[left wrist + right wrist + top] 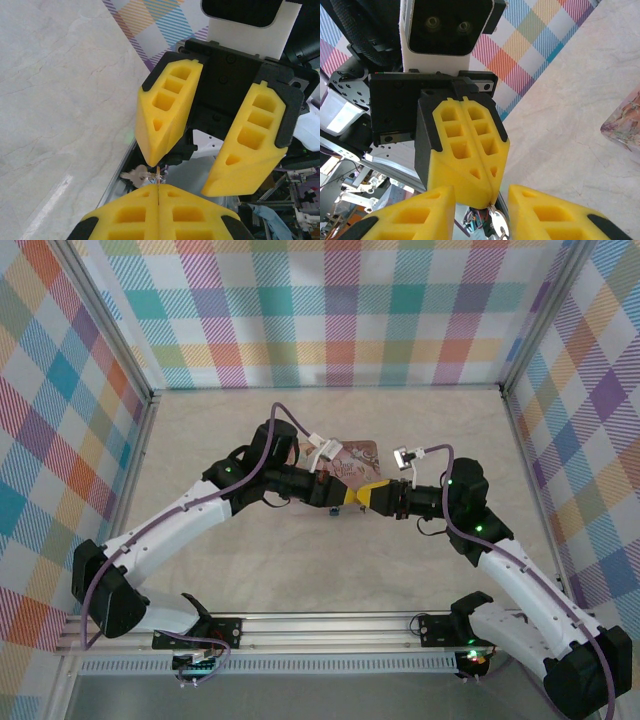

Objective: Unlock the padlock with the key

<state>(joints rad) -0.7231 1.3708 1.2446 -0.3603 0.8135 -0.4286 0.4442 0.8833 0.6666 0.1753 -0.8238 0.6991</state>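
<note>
At the bottom edge of the left wrist view, your left end effector has its yellow pads pressed flat together. Poking out of the tips toward the left of the frame is a scrap of pale metal. I read that as the key, pinched, with a thin brassy edge showing right in the seam. Higher in that frame, your right end effector stands spread, one finger either side of those tips, touching nothing that I can see. The two meet nose to nose above the desk, with the pink tin just beyond them in the top view.

Progress call: the key looks to be in hand, and that's about it. Nothing here shows a lock opened, so finding the keyhole, seating the key and turning it all look left to do.

Now the trouble. The padlock is too small to pick out; that brassy edge could belong to it, I can't tell. From above, the meeting fingers cover the spot. In the right wrist view a shiny round bit sits at bottom centre, cut by the frame edge, and I can't identify it.
</note>
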